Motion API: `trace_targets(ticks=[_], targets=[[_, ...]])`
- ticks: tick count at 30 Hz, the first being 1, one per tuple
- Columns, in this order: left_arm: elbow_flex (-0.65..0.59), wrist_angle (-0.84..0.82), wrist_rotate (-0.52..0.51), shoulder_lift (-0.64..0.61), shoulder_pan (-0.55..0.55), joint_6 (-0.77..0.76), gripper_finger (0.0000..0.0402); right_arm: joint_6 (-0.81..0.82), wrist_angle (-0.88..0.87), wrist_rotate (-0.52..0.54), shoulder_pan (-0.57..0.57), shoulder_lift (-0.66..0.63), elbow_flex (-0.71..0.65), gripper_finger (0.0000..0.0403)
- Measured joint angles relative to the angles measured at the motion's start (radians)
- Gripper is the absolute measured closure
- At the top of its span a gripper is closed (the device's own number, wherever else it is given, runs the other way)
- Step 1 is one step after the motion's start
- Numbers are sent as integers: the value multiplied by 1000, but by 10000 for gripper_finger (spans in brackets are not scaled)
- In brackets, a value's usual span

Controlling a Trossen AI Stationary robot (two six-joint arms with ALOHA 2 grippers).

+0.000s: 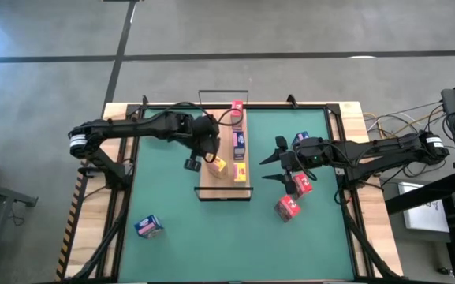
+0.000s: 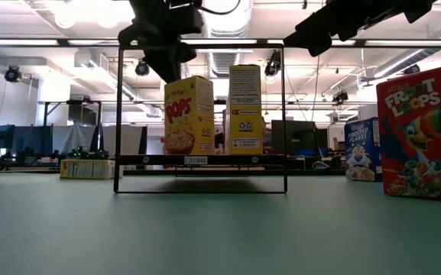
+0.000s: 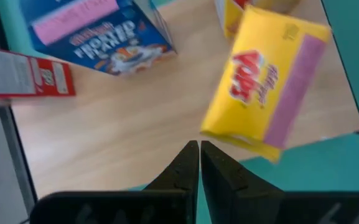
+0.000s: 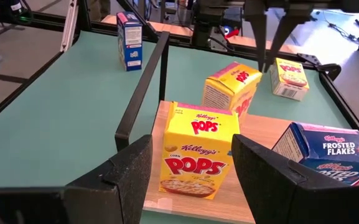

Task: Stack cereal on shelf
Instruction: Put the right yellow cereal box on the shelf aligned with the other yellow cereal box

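The shelf point(image 1: 225, 183) is a light-wood board with a black wire frame, lying on the green mat. On it stand a red cereal box point(image 1: 237, 106), a blue one point(image 1: 240, 143) and a yellow one point(image 1: 240, 172). A second yellow box point(image 1: 218, 166) sits askew and tilted at the board's left edge. My left gripper point(image 3: 199, 148) is shut with nothing between its fingers, pointing down just beside this tilted box point(image 3: 266, 81). My right gripper point(image 1: 278, 162) hovers open to the right of the shelf, pointing at it, with nothing between its fingers. My left gripper's shut fingertips point(image 3: 191, 155) come from above, slanting down, and end right at the top edge of the tilted yellow box. I cannot tell whether they touch it.
Two red boxes point(image 1: 300, 185) point(image 1: 288, 208) and a blue box point(image 1: 300, 140) lie on the mat under and beside my right arm. Another blue box point(image 1: 148, 227) stands near the front left. One more yellow box point(image 4: 289, 78) sits on the mat beyond the shelf, below my left arm.
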Motion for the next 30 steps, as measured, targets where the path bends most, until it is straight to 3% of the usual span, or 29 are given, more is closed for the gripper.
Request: trace_targets(ticks=[10, 19, 30], targets=[[0, 48, 0, 0, 0, -9, 401, 0, 0, 0, 0, 0, 0, 193], [-2, -53, -18, 2, 0, -63, 402, 0, 0, 0, 0, 0, 0, 193], [-2, 53, 28, 14, -15, -49, 401, 0, -1, 0, 0, 0, 0, 193]])
